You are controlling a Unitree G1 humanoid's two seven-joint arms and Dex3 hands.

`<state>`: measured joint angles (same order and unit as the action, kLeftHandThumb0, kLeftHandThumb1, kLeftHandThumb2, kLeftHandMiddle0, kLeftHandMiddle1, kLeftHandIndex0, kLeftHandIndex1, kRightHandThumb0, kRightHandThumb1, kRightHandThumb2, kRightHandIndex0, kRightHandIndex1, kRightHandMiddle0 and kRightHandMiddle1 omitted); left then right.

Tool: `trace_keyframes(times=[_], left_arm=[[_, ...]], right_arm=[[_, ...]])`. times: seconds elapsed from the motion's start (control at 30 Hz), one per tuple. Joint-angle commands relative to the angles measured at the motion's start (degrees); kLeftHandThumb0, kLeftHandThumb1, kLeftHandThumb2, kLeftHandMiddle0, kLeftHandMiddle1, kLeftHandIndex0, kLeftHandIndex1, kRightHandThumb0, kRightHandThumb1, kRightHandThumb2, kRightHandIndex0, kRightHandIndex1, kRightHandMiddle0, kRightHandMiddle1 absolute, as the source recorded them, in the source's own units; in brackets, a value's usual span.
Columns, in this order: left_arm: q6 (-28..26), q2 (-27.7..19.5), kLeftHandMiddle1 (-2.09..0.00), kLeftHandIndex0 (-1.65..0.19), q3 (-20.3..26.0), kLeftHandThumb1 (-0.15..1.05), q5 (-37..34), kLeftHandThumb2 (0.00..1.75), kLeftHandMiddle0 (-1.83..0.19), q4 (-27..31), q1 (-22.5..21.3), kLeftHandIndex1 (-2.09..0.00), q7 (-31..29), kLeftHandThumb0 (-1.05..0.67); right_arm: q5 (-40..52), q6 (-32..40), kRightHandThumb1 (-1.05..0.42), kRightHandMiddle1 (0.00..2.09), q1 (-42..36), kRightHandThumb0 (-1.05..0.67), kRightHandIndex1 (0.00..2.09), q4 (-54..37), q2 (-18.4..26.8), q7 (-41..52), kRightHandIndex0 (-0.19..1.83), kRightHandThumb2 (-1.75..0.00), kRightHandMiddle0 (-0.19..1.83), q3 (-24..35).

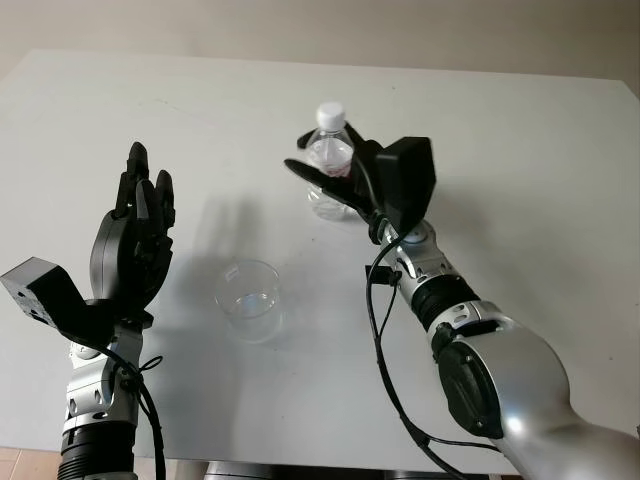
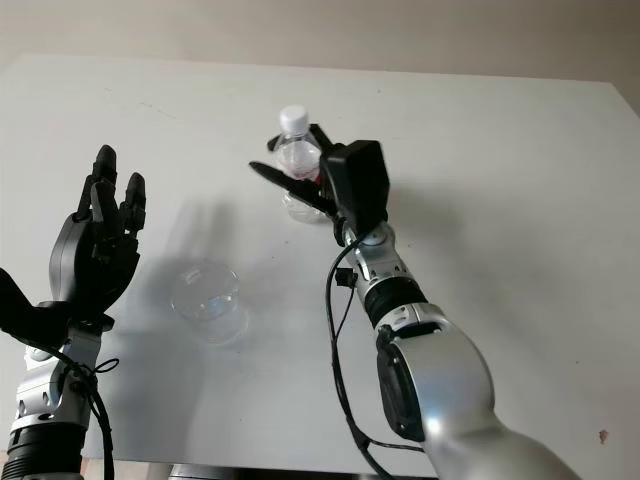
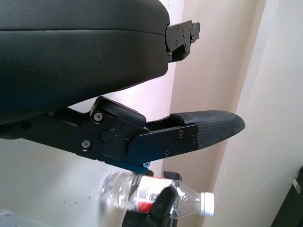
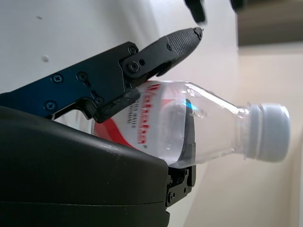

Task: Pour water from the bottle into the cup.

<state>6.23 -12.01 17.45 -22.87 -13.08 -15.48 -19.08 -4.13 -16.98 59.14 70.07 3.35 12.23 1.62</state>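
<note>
Our right hand is wrapping its fingers around the capped water bottle at upper centre. The clear plastic cup is standing empty at lower centre, while our left hand is hovering open at left.

bottle lower body hidden behind right hand; label text too blurred to read

**A bare test room, by the look of it**

A plain white table stands against an unadorned beige wall, with nothing homely about. On it only a clear plastic cup and a small water bottle, laid out for a humanoid's black hands
</note>
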Motion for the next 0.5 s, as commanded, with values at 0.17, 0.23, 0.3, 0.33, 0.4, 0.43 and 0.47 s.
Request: trace_keyframes(times=[0.17,0.23,0.3,0.33,0.4,0.43,0.47], left_arm=[[0.5,0.4,-0.06,0.19,0.0,1.05,0.1,0.61,0.16,0.0,-0.6,-0.01,0.4,-0.78],[0.7,0.3,-0.06,0.19,0.0,1.05,0.2,0.61,0.16,-0.2,-0.7,-0.02,0.3,-0.78],[0.8,0.2,-0.06,0.19,0.0,1.05,0.2,0.60,0.16,-0.6,-0.8,-0.02,0.1,-0.78],[0.9,0.1,-0.06,0.19,0.0,1.05,0.3,0.60,0.16,-0.7,-0.8,-0.02,0.0,-0.78],[1.2,0.0,-0.05,0.19,0.0,1.05,0.4,0.60,0.16,-1.0,-0.9,-0.03,-0.1,-0.78],[1.1,0.0,-0.05,0.19,0.0,1.05,0.5,0.60,0.17,-0.9,-0.9,-0.03,0.1,-0.79],[1.1,0.0,-0.05,0.19,0.0,1.05,0.5,0.60,0.16,-0.9,-0.9,-0.03,0.2,-0.79]], right_arm=[[-3.6,-0.8,-0.97,2.09,0.4,-0.32,2.09,1.1,1.2,1.1,0.85,-0.06,0.73,-3.0],[-4.1,-1.0,-0.98,2.09,0.2,-0.34,2.09,1.1,1.1,0.0,0.86,-0.06,0.77,-3.2],[-5.5,-1.0,-0.99,2.09,0.1,-0.39,2.09,1.0,1.2,-2.4,0.87,-0.06,0.79,-4.1],[-6.4,-1.3,-0.99,2.09,0.0,-0.38,2.09,0.9,1.3,-3.8,0.87,-0.06,0.79,-4.7],[-8.2,-2.3,-1.01,2.09,-0.1,-0.34,2.09,0.6,1.5,-6.5,0.88,-0.07,0.81,-6.0],[-9.1,-3.5,-1.03,2.09,-0.3,-0.30,2.09,0.5,1.7,-7.9,0.92,-0.06,0.83,-6.6],[-9.9,-4.7,-1.04,2.09,-0.4,-0.28,2.09,0.4,1.8,-9.1,0.97,-0.07,0.86,-7.2]])
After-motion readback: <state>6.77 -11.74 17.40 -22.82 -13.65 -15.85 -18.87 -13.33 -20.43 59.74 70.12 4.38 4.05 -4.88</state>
